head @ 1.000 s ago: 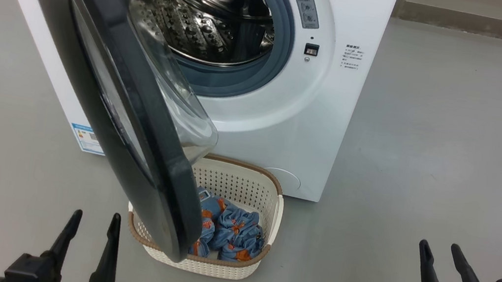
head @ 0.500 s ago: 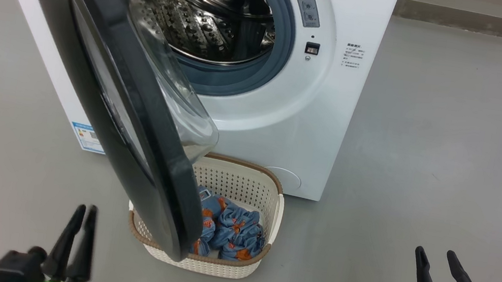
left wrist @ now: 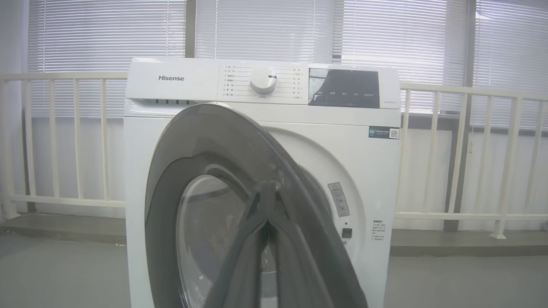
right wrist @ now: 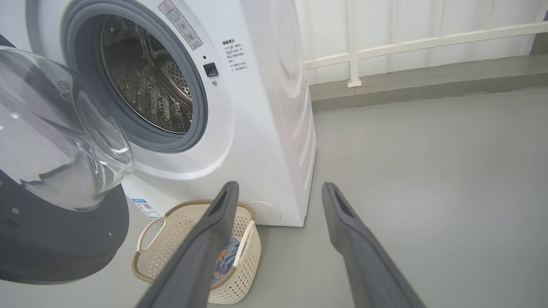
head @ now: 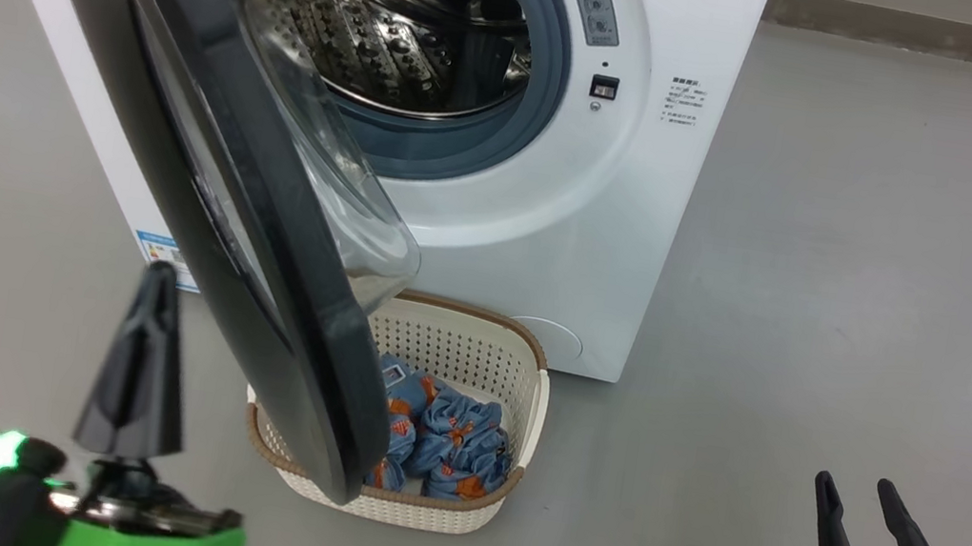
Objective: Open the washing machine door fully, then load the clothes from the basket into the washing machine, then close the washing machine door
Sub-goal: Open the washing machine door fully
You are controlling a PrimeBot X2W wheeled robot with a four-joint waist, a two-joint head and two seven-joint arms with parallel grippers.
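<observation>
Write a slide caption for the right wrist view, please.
Open right gripper faces the washing machine, door swung out, with the basket of clothes on the floor before it.

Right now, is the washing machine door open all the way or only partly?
Partly open. The washing machine door juts out over the basket, covering its left side, with the steel drum exposed behind it.

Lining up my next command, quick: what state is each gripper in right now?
Left gripper: shut, holding nothing.
Right gripper: open, empty.
</observation>
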